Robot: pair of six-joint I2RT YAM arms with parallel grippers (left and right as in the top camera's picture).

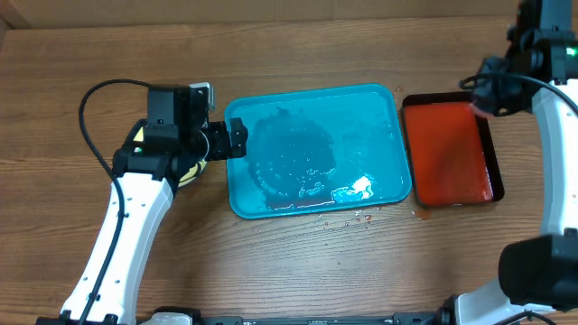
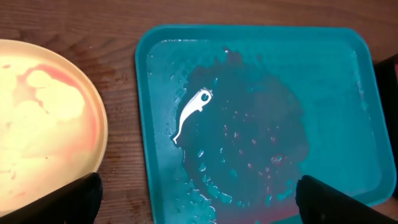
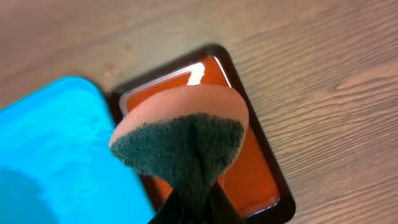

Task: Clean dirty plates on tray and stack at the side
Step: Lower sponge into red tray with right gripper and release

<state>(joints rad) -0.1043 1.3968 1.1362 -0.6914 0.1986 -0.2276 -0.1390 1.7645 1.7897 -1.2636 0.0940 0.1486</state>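
Note:
The turquoise tray (image 1: pixel 370 126) lies mid-table, wet, with a reddish film and no plate on it. It fills about the right two thirds of the left wrist view (image 2: pixel 336 93). A pale yellow plate (image 2: pixel 43 124) with red sauce smears sits on the table left of the tray. In the overhead view only a sliver of it (image 1: pixel 191 170) shows under my left arm. I cannot tell whether other plates lie beneath it. My left gripper (image 1: pixel 230 140) is open and empty over the tray's left edge (image 2: pixel 199 202). My right gripper (image 1: pixel 488 90) is shut on a sponge (image 3: pixel 186 143), held high above the red tray.
A smaller red tray (image 1: pixel 449 152) with a dark rim stands right of the turquoise one and holds orange-red liquid (image 3: pixel 249 162). Water drops and red specks (image 1: pixel 348 219) lie on the wood in front of the turquoise tray.

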